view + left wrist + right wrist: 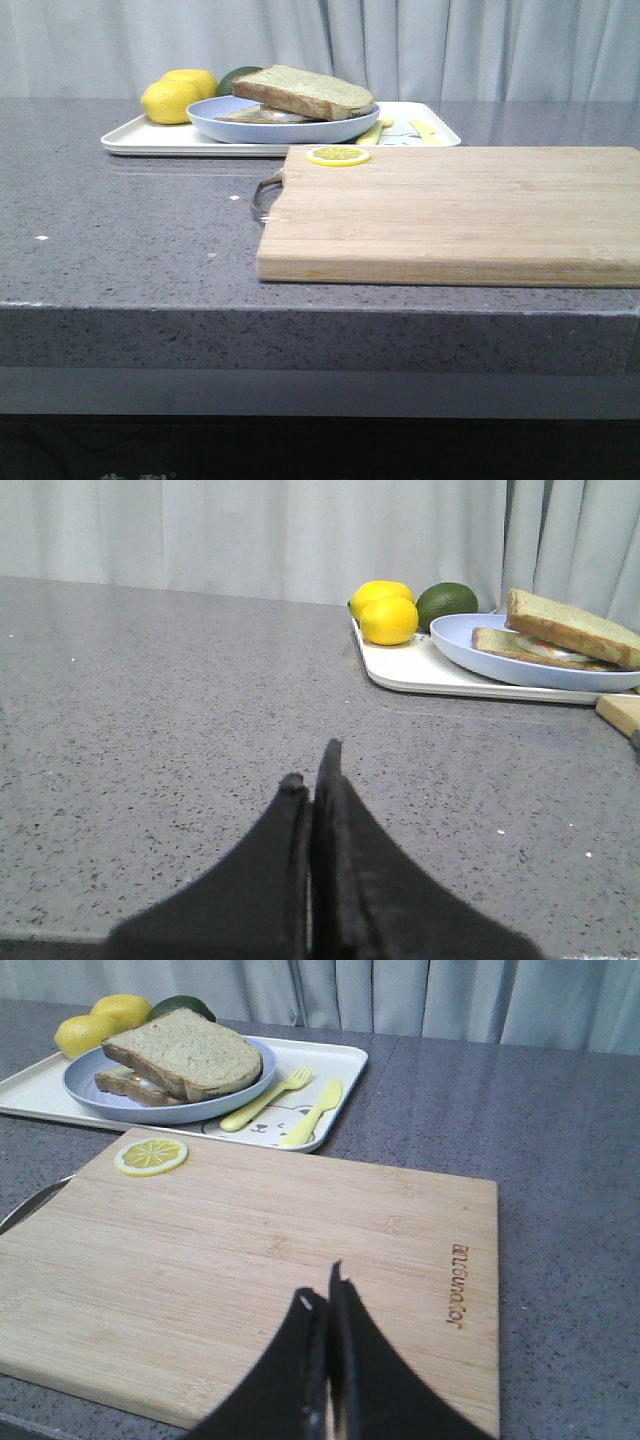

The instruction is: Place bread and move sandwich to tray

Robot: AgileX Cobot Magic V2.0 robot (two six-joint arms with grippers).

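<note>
cutting board: biggest thing here, bare except a lemon slice at its 11 o'clock corner. Burnt-in brand along one edge looks like "Joyoung", can't swear to it.
tray: sits at 12 o'clock beyond the board, faint cartoon printed on it, no words I can read.
plate: already on the tray.
sandwich: on the plate, bread leaning on top, egg peeking out.
handling: light, squishy, top slice probably slides, so I'd grab the plate rim.
left gripper: fingers pressed together, holding nothing.
right gripper: same, closed and empty.
</note>
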